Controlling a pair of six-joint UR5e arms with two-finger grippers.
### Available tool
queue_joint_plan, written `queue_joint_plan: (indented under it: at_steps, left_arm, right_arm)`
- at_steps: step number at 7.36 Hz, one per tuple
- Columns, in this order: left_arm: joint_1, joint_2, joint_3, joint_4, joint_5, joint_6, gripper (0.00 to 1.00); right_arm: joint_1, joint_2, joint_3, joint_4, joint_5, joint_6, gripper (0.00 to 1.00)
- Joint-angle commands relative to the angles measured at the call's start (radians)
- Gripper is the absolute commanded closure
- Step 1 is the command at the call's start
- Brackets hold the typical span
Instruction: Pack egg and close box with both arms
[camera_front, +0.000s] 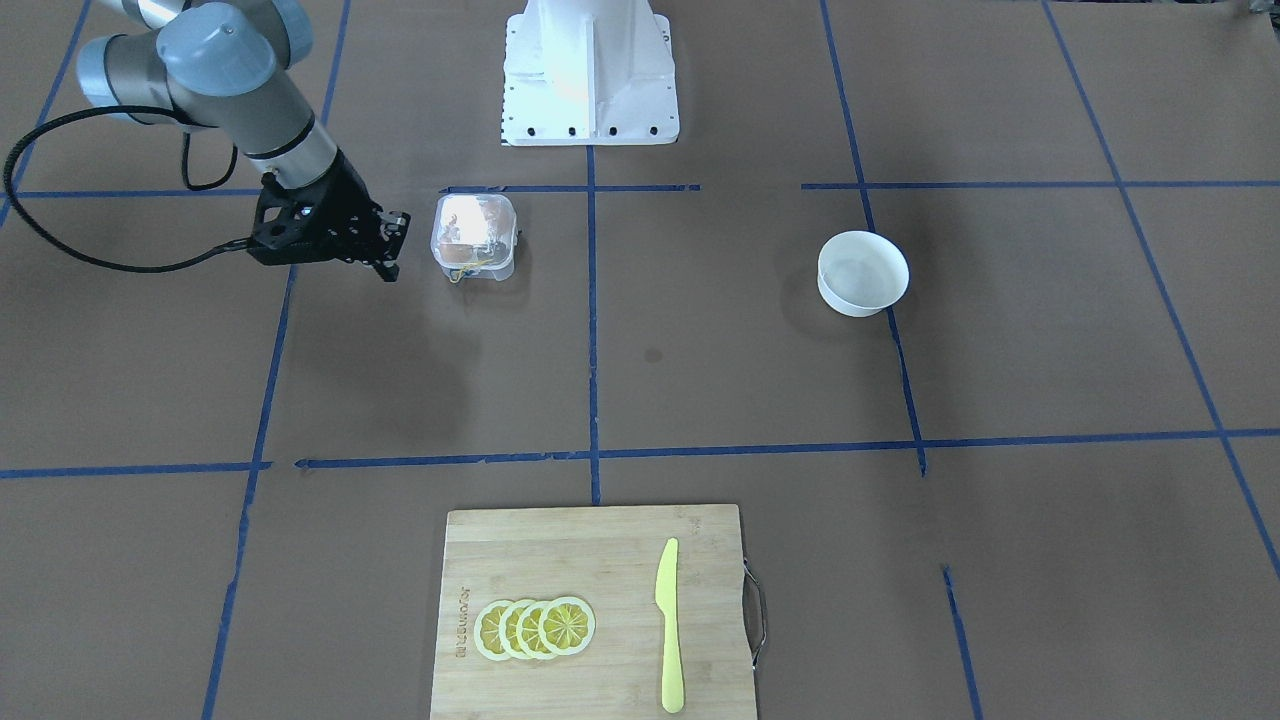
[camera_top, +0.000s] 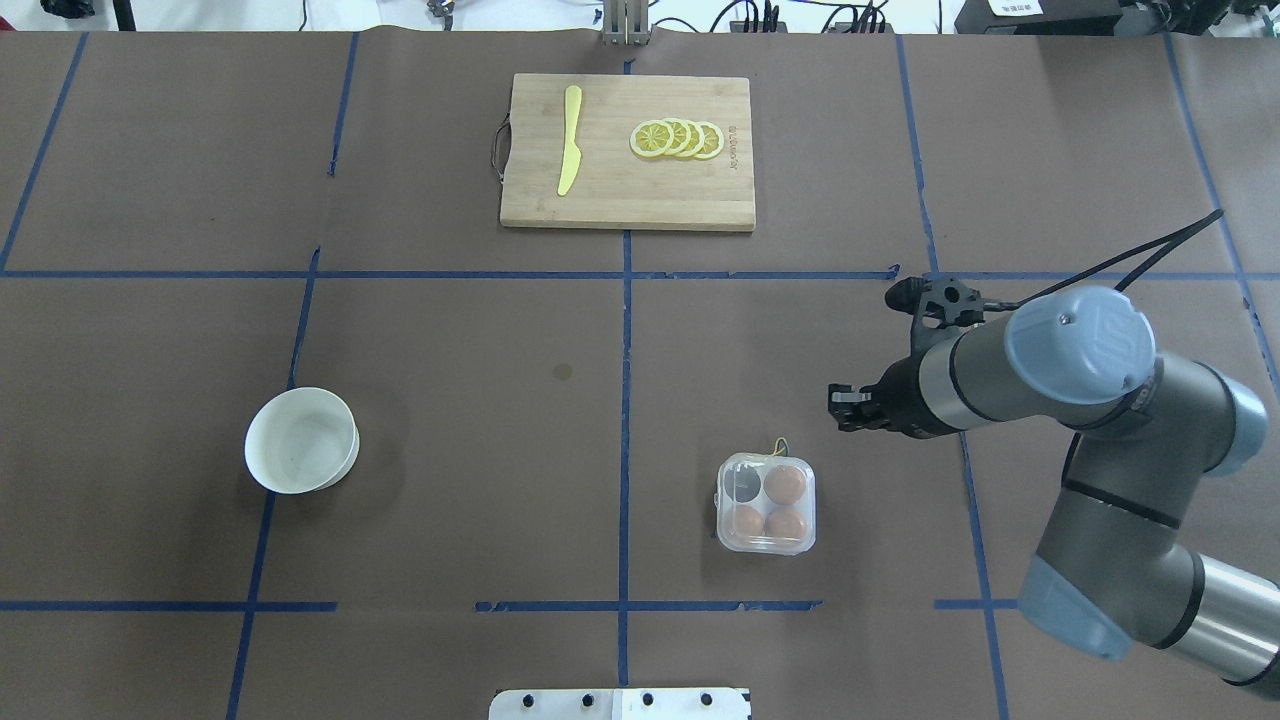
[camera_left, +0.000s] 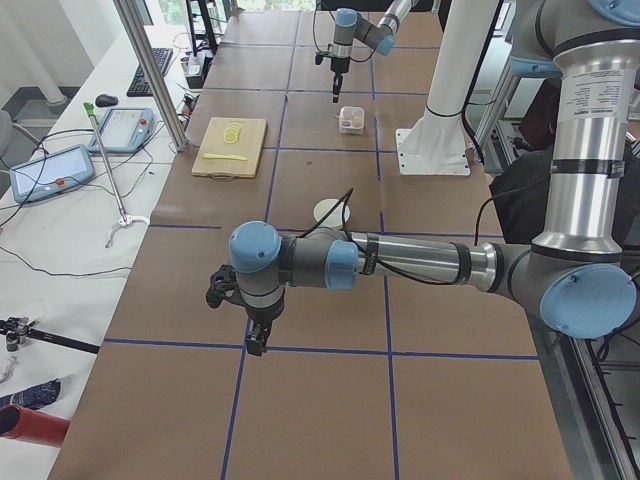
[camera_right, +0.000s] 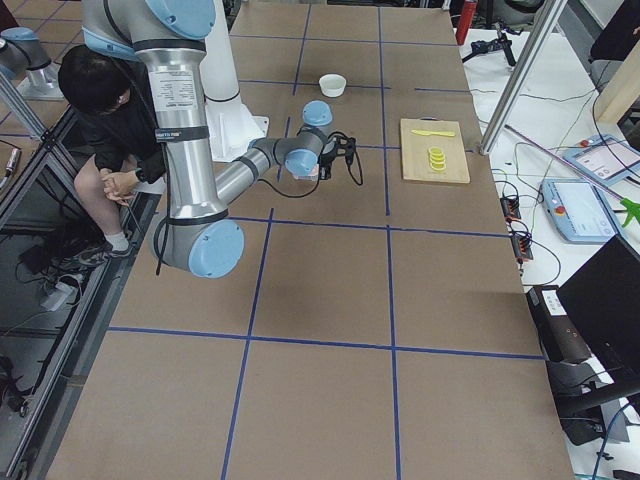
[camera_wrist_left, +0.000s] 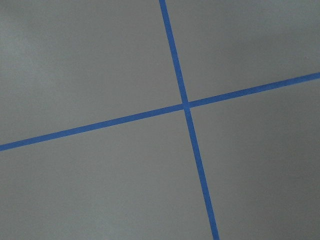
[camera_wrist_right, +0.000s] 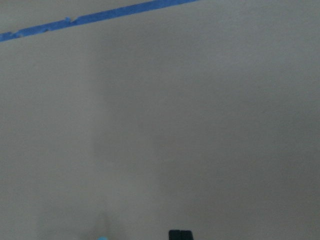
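The box (camera_top: 766, 546) sits on the counter (camera_top: 500, 400) a little out from the pedestal (camera_top: 620, 704), shifted toward the robot's right. Its clear lid lies down over the four cells. Three eggs (camera_top: 786, 484) fill three of them. The fourth cell (camera_top: 742, 487), at the corner farther from the pedestal and toward the robot's left, shows dark through the plastic.

The right fingers (camera_top: 842, 408) hang above the counter, farther out from the pedestal than the box and farther to the robot's right. The box lies near them but apart, on their pedestal side, with nothing touching it. The fingers look drawn together with nothing between them. The right wrist view shows one dark tip at its lower edge, over blurred counter.

The left fingers (camera_left: 256, 338) show only in the exterior left view. They point down over the counter far to the robot's left of the pedestal, well apart from the box. I cannot tell whether they are apart or together. The left wrist view holds only a crossing of blue tape (camera_wrist_left: 185, 105).

The bowl (camera_top: 300, 440) stands out from the pedestal toward the robot's left, about as far out as the box. The board (camera_top: 620, 200) lies at the counter's far side, straight across from the pedestal. It carries a knife (camera_top: 570, 140) and a row of overlapping lemon slices (camera_top: 678, 139).
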Motion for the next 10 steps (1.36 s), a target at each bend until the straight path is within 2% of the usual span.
queue_joint_plan:
  at_steps: [1,2,3,5,6,7,8,10]
  left_arm:
    - [0.0,0.001,0.001,0.0,0.0,0.0,0.0]
    - [0.0,0.001,0.003,0.0,0.0,0.001,0.0]
    - [0.0,0.0,-0.002,0.001,0.0,0.0,0.0]
    - [0.0,-0.016,0.003,0.004,0.011,-0.002,0.0]
    - [0.0,-0.016,0.003,0.004,0.014,-0.002,0.0]
    - [0.0,-0.008,0.0,0.003,0.011,-0.003,0.0]
    - [0.0,-0.005,-0.002,0.001,0.009,-0.002,0.0]
    - [0.0,-0.008,-0.006,0.0,0.003,0.0,0.0]
  right_arm:
    - [0.173,-0.152,-0.005,-0.03,0.092,-0.318,1.0]
    - [0.27,-0.229,-0.019,-0.032,0.12,-0.478,1.0]
    - [0.383,-0.28,-0.076,-0.03,0.158,-0.663,1.0]
    - [0.627,-0.291,-0.233,-0.035,0.245,-1.03,1.0]
    - [0.739,-0.29,-0.278,-0.065,0.287,-1.144,0.71]
    - [0.8,-0.285,-0.279,-0.15,0.289,-1.245,0.01]
    - [0.847,-0.28,-0.269,-0.218,0.29,-1.316,0.0]
    - [0.898,-0.276,-0.216,-0.339,0.316,-1.337,0.0]
